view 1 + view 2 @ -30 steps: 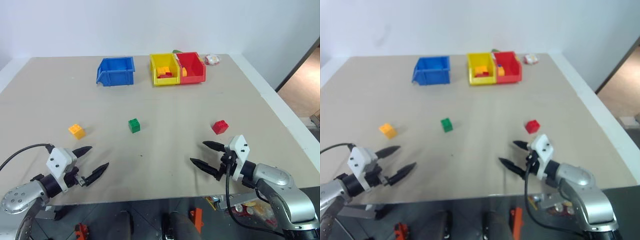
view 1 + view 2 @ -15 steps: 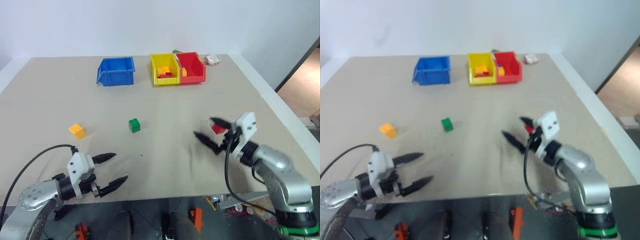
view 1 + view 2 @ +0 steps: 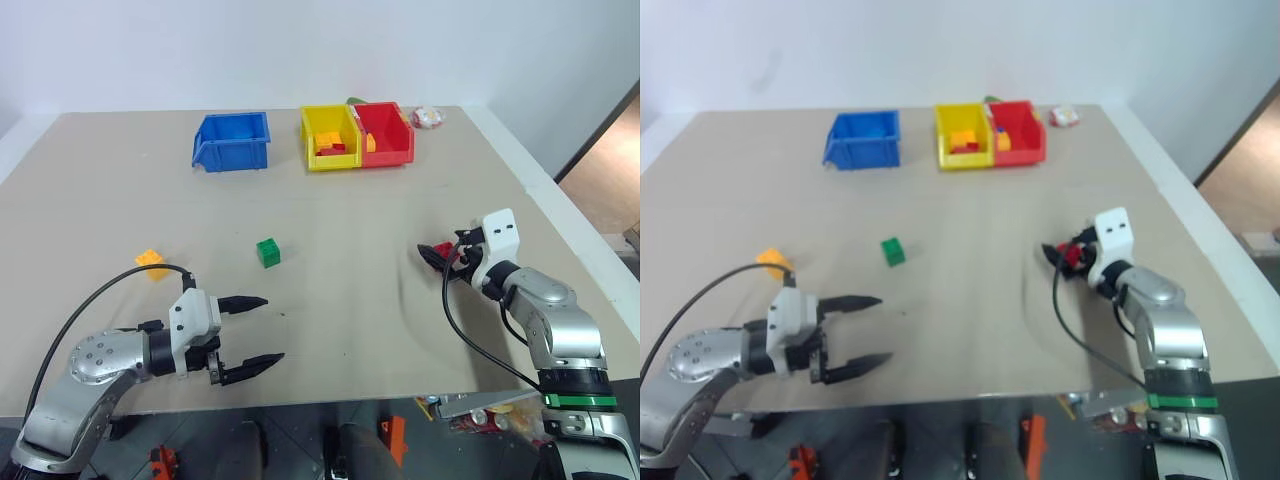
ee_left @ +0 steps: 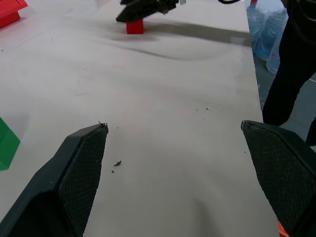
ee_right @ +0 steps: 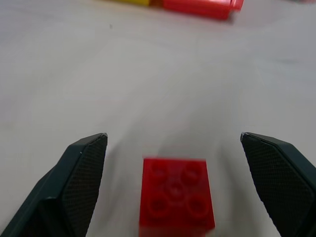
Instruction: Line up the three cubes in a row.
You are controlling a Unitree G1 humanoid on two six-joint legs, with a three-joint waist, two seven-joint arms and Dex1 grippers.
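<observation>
Right gripper (image 5: 174, 143) fingers spreading wide, red cube (image 5: 177, 198) sitting between them, untouched; off-centre closing risking knocking cube aside.

- Red cube (image 5: 176, 196) — plain red, studs the same red.
- Green cube (image 3: 268, 251) — solid green.
- Orange-yellow cube (image 3: 151, 263) — one warm orange-yellow.
- Table (image 3: 330, 210) — pale beige, unpatterned.
- Blue bin (image 3: 232, 141), yellow bin (image 3: 328, 138), red bin (image 3: 384, 133) — each one flat colour.
- Both grippers' fingers (image 4: 81, 173) — black, with fine cross-hatched pads.
</observation>
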